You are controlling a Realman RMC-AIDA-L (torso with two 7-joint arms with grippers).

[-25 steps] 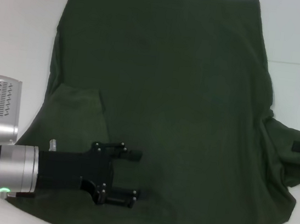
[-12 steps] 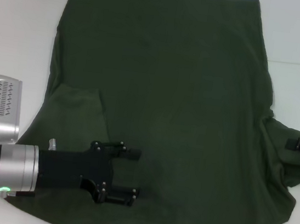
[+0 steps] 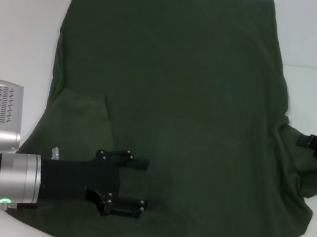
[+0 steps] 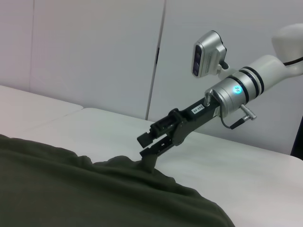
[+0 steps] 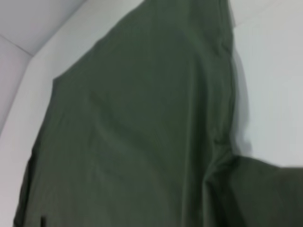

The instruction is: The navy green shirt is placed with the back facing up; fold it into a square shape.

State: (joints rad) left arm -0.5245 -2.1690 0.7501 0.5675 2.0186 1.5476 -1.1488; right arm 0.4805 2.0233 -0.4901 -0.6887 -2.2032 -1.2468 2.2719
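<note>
Across most of the white table (image 3: 18,30), the navy green shirt (image 3: 173,97) lies spread flat with its plain back up, hem at the far edge and collar at the near edge. Its left sleeve (image 3: 80,117) is already folded inward onto the body, while the right sleeve (image 3: 300,172) is bunched and sticks out past the side seam.

At that right sleeve, the right gripper (image 4: 150,145) comes down at a slant, its dark fingers open at a raised peak of sleeve cloth, as the left wrist view shows; in the head view only its tip shows at the right edge. The left gripper (image 3: 132,188) hovers low over the near-left part of the shirt, beside the folded sleeve, with its two fingers (image 3: 138,164) spread wide and nothing between them.

The step in hand looks like folding the right sleeve inward to match the left. To do it well, the right gripper should lift only enough to clear the body cloth, carry the sleeve straight across towards the middle, and lay it flat so the side edge runs straight. The left gripper could press the body down to stop it sliding.
</note>
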